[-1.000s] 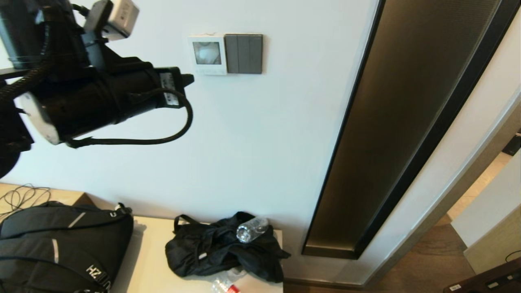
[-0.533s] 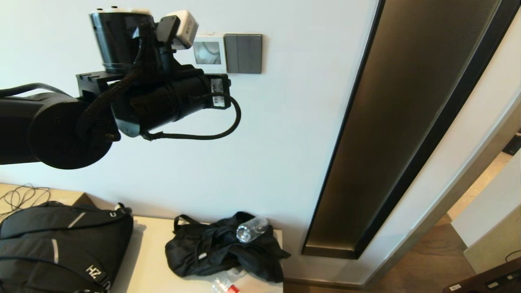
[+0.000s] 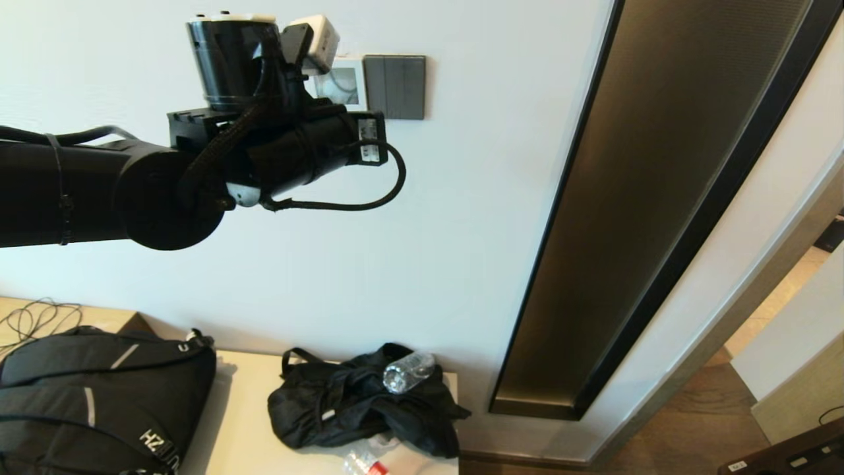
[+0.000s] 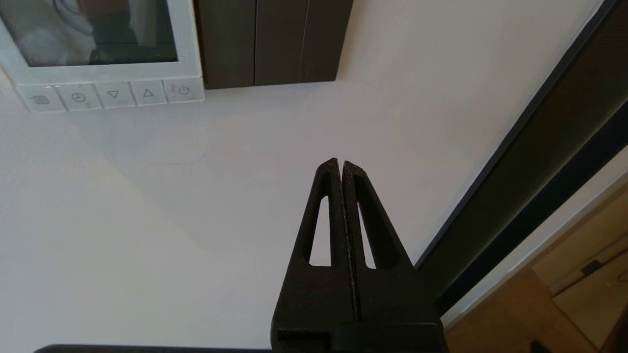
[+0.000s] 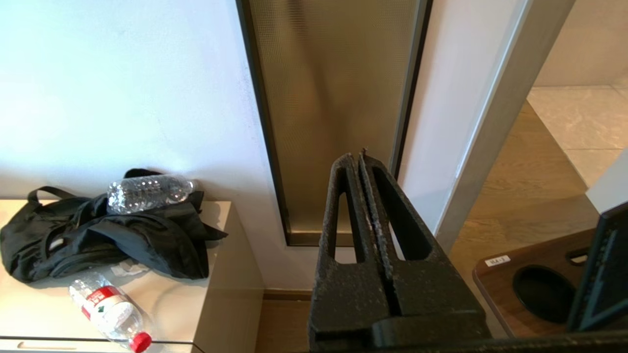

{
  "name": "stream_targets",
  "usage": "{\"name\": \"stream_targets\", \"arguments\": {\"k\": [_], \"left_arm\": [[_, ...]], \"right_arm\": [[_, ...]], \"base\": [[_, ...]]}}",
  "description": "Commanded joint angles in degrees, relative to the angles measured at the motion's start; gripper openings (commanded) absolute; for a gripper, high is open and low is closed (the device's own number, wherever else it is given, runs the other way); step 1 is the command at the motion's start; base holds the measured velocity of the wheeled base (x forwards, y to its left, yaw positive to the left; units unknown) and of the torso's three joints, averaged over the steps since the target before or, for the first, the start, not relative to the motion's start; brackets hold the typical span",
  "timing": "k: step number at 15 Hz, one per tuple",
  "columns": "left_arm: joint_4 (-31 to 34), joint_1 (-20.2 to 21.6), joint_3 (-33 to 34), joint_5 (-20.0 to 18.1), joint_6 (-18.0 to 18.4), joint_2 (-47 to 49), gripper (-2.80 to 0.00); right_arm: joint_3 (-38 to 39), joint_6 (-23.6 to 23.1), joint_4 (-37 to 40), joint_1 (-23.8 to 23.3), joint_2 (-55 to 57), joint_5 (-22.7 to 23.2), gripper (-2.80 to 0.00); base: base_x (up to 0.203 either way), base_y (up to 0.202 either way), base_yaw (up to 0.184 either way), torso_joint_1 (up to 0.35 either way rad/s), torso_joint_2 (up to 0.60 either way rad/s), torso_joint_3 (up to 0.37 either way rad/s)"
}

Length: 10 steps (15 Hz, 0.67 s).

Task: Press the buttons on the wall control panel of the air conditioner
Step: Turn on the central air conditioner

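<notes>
The white wall control panel (image 3: 348, 82) hangs on the wall, its left part hidden behind my raised left arm (image 3: 290, 152) in the head view. In the left wrist view its screen (image 4: 93, 32) shows with the row of small white buttons (image 4: 113, 94) under it. My left gripper (image 4: 339, 164) is shut and empty. It points at bare wall, lower than the buttons and below the right end of the dark plate. Its fingers are hidden by the arm in the head view. My right gripper (image 5: 357, 158) is shut and empty, parked low, out of the head view.
A dark grey switch plate (image 3: 394, 87) adjoins the thermostat. A tall bronze panel (image 3: 659, 198) stands to the right. Below, a cabinet (image 3: 244, 422) holds a backpack (image 3: 99, 402), a black bag (image 3: 356, 409) and a clear bottle (image 3: 407, 373). A red-capped bottle (image 5: 110, 314) lies there too.
My left arm has swung to the right towards the thermostat and now covers its left part in the head view. Nothing else has moved.
</notes>
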Motion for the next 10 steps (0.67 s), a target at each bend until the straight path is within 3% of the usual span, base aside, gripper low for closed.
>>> {"name": "stream_targets", "arguments": {"k": [1,4,7,10], "left_arm": [[0.2,0.0,-3.1,0.1,0.0,3.5,-2.8],[7.2,0.9,-7.4,1.0,-0.3,4.0,-2.8],[8.1,2.1,-13.6,5.3,-0.2,8.4,-2.8],[8.4,2.1,-16.3,6.0,-0.2,10.8,-2.8]], "right_arm": [[0.1,0.0,0.0,0.0,0.1,0.0,-2.8],[0.1,0.0,0.0,0.0,0.1,0.0,-2.8],[0.1,0.0,0.0,0.0,0.1,0.0,-2.8],[0.0,0.0,0.0,0.0,0.1,0.0,-2.8]], "base": [[0.0,0.0,0.0,0.0,0.0,0.0],[0.0,0.0,0.0,0.0,0.0,0.0],[0.0,0.0,0.0,0.0,0.0,0.0],[0.0,0.0,0.0,0.0,0.0,0.0]]}}
